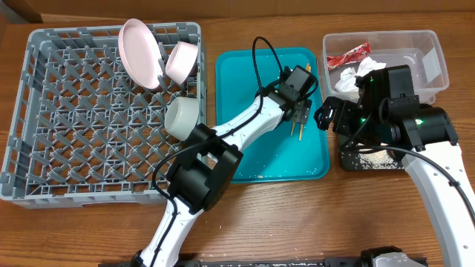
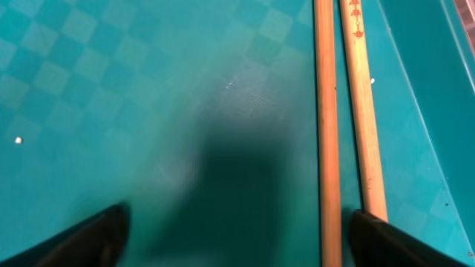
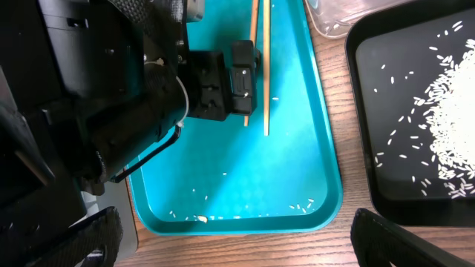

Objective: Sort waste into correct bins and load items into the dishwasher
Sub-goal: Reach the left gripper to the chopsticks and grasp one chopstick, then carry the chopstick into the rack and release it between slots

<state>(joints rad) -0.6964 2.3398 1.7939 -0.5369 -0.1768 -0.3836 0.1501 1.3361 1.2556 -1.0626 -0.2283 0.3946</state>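
Two wooden chopsticks [image 1: 297, 129] lie side by side on the right half of the teal tray [image 1: 241, 89]. My left gripper [image 1: 300, 113] is open and low over them. In the left wrist view one chopstick [image 2: 326, 133] runs between the fingers [image 2: 236, 226], close to the right finger. The other passes under that finger. My right gripper [image 1: 331, 115] is open and empty. In the overhead view it hangs near the teal tray's right edge. The grey dish rack [image 1: 74, 148] holds a pink plate [image 1: 139, 52], a pink bowl [image 1: 182, 61] and a white cup [image 1: 182, 117].
The clear tub [image 1: 438, 59] at the back right holds the red wrapper [image 1: 349, 55] and white tissue [image 1: 364, 73]. The black tray [image 3: 393, 59] in front of it holds rice [image 3: 453, 119]. Loose rice grains lie on the teal tray near its front edge [image 3: 204, 216].
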